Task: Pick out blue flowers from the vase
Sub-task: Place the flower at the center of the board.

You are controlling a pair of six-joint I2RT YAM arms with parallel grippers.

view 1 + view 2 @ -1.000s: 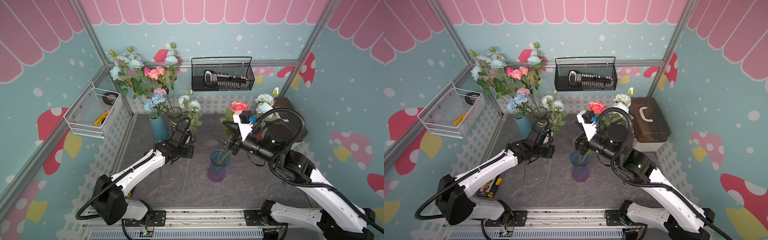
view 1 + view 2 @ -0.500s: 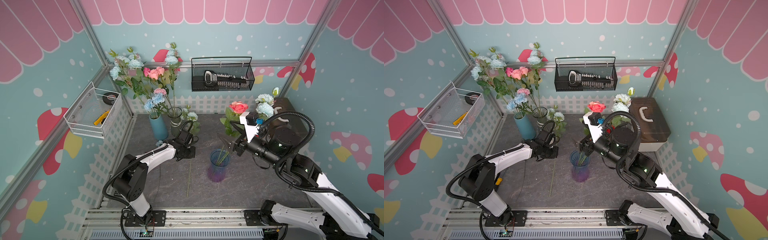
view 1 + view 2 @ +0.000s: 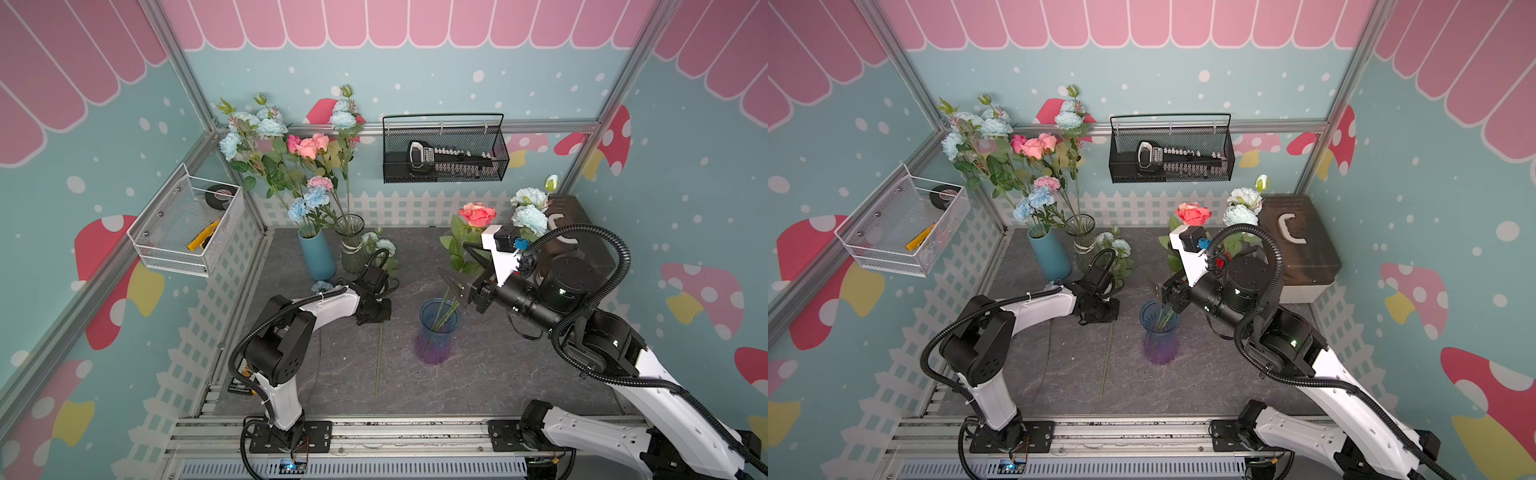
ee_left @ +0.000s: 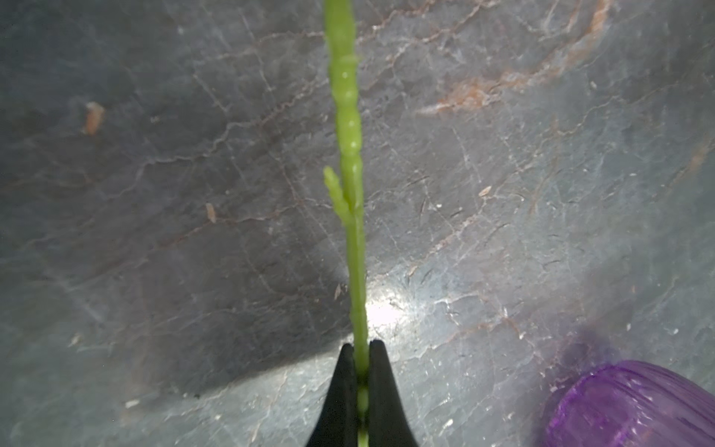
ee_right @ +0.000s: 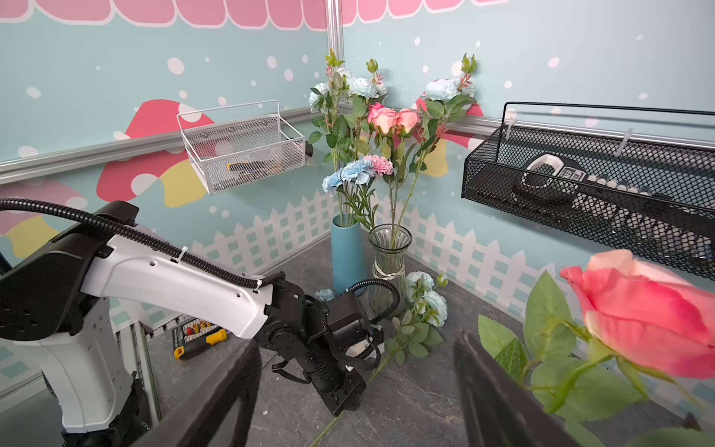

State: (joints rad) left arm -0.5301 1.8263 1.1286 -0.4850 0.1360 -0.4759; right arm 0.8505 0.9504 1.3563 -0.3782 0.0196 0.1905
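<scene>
The purple-tinted vase [image 3: 434, 336] [image 3: 1160, 336] [image 4: 634, 406] stands mid-table. It holds a coral rose [image 3: 478, 214] [image 5: 642, 313] and pale blue flowers [image 3: 528, 218] [image 3: 1239, 216]. My right gripper [image 3: 457, 286] [image 3: 1163, 291] [image 5: 356, 342] is open just above the vase mouth, beside the stems, with nothing between its fingers. My left gripper [image 3: 374, 311] [image 3: 1100, 311] [image 4: 361, 348] is low over the table, shut on the green stem [image 4: 350, 154] of another blue flower. That flower's heads [image 3: 384, 246] [image 5: 425, 298] lie by the glass vase.
A blue ceramic vase [image 3: 318, 257] and a glass vase [image 3: 351, 245] with more flowers stand at the back left, and a loose blue bloom [image 3: 322, 286] lies beside them. A black wire basket [image 3: 444, 153] and a white one [image 3: 187, 224] hang on the walls. A brown box [image 3: 1296, 249] sits at the back right.
My left gripper has sunk toward the table with the blue flower, whose heads have dropped lower by the glass vase. The right gripper has opened a little wider and stayed near the vase mouth.
</scene>
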